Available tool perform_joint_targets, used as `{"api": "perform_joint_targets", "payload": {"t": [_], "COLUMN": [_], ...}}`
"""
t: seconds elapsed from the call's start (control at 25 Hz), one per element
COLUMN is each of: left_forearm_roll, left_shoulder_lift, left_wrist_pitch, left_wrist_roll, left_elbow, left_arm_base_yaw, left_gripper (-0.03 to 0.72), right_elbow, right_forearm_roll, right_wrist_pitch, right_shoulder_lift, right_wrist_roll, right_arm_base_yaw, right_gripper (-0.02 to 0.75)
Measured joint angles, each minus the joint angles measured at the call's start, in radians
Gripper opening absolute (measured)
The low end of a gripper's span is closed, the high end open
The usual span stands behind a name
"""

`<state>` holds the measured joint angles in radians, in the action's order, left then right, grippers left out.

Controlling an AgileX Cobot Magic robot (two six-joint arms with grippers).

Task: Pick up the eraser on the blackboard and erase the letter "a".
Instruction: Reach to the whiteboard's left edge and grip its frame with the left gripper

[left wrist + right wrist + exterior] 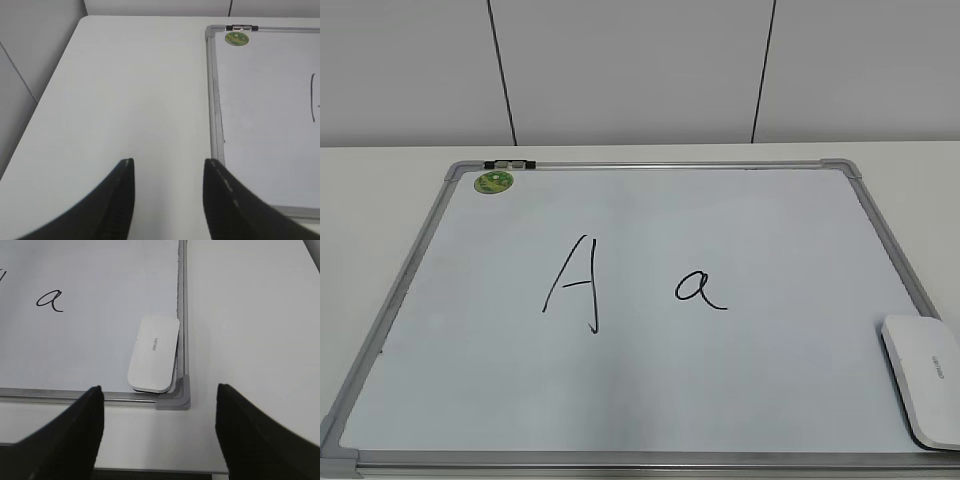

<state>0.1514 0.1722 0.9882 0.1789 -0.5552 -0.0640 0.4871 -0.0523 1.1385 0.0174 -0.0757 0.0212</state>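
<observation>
The blackboard (650,390) is a white board with a silver-grey frame, lying flat on the table. The letter "a" (699,289) is written in black right of a capital "A" (574,284). The white eraser (924,378) lies in the board's near right corner. In the right wrist view the eraser (153,353) sits by the grey corner cap (176,397), with the letter "a" (50,301) to its left. My right gripper (159,395) is open and empty, short of the corner. My left gripper (168,165) is open and empty over the table, left of the board's frame (214,115).
A round green sticker (493,182) and a small clip (510,163) sit at the board's far left corner. A grey wall stands behind the table. The table's near edge (160,471) shows under my right gripper.
</observation>
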Motion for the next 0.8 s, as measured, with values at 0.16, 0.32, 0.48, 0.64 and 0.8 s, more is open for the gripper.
{"api": "perform_joint_targets", "payload": {"t": [0.16,0.32,0.48,0.64,0.8], "left_forearm_roll": [0.009,-0.004,-0.032,-0.043,-0.052], "left_shoulder_lift": [0.244,0.506,0.76,0.995,1.177], "left_wrist_pitch": [-0.093,-0.175,-0.228,-0.263,-0.269], "left_wrist_roll": [0.0,0.0,0.0,0.0,0.0], "left_elbow": [-0.059,-0.116,-0.203,-0.295,-0.391], "left_arm_base_yaw": [0.0,0.0,0.0,0.0,0.0], "left_gripper": [0.328,0.328,0.328,0.328,0.328], "right_elbow": [0.0,0.0,0.0,0.0,0.0], "right_forearm_roll": [0.0,0.0,0.0,0.0,0.0], "right_wrist_pitch": [0.0,0.0,0.0,0.0,0.0], "right_shoulder_lift": [0.0,0.0,0.0,0.0,0.0], "right_wrist_roll": [0.0,0.0,0.0,0.0,0.0], "right_arm_base_yaw": [0.0,0.0,0.0,0.0,0.0], "right_gripper": [0.519,0.519,0.519,0.519,0.519]}}
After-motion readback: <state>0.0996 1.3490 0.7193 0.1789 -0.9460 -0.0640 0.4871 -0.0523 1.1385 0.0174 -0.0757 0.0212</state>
